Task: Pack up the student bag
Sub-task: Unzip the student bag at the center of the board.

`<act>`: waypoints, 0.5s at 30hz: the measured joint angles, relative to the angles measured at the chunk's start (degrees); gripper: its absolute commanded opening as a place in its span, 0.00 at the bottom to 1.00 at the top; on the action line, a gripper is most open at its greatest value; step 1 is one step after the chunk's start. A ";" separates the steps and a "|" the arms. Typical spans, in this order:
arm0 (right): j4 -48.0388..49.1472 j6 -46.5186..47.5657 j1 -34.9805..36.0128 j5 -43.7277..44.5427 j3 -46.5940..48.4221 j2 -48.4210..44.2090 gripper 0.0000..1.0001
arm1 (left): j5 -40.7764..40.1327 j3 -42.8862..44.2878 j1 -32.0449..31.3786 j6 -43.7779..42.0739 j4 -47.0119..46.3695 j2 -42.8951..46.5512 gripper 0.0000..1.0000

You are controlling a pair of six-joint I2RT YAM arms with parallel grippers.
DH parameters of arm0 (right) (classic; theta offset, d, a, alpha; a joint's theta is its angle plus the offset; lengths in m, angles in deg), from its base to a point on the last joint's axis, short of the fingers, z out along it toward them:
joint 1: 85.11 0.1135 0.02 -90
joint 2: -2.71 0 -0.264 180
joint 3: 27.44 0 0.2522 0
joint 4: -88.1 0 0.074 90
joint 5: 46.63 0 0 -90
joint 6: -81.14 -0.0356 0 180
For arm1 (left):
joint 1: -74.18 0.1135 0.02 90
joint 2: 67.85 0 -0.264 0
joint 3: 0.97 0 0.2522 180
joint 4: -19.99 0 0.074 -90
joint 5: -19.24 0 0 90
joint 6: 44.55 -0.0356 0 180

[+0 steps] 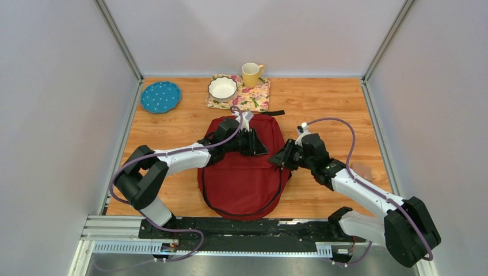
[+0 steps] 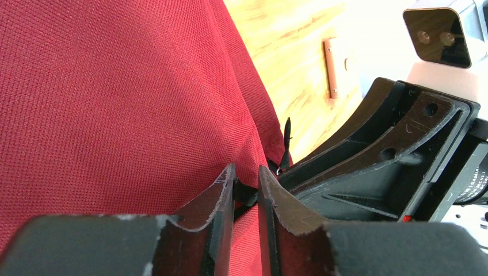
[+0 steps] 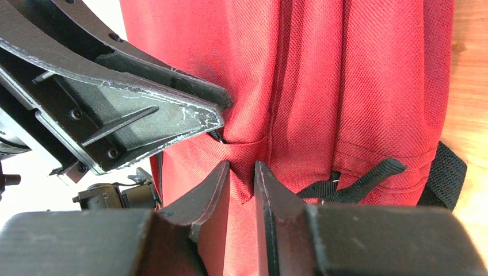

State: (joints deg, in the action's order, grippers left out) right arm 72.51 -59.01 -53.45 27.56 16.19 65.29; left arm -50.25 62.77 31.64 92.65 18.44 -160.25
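The student bag (image 1: 241,178), a dark red backpack with a black zipper, lies flat in the middle of the table. Both grippers meet at its upper right edge. My left gripper (image 1: 262,145) reaches in from the left. In the left wrist view its jaws (image 2: 246,175) stand narrow, pinching a small black tab (image 2: 248,195) and red fabric (image 2: 115,103) at the bag's edge. My right gripper (image 1: 281,158) comes from the right. In the right wrist view it (image 3: 241,169) is shut on a fold of the red fabric (image 3: 241,149), beside black straps (image 3: 368,175).
At the back of the wooden table (image 1: 328,103) stand a blue plate (image 1: 160,96), a white bowl (image 1: 222,88) and a yellow mug (image 1: 251,73), the last two on a floral mat (image 1: 256,99). Grey walls close in both sides and the back.
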 measured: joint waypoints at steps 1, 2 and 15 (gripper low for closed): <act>-0.02 0.00 0.00 0.00 0.00 0.00 0.23 | 0.02 -0.02 0.00 0.00 -0.02 0.00 0.26; -0.02 0.02 0.00 0.00 0.00 0.00 0.23 | 0.02 -0.02 0.00 0.02 -0.07 0.00 0.23; 0.04 -0.48 0.02 -0.24 -0.02 -0.24 0.50 | 0.81 -0.39 0.07 0.20 -1.27 0.00 0.00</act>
State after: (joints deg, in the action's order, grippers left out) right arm 72.56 -59.49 -53.43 27.31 16.17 65.05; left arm -49.44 62.37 31.70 92.85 17.17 -160.25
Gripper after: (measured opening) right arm 0.498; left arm 0.009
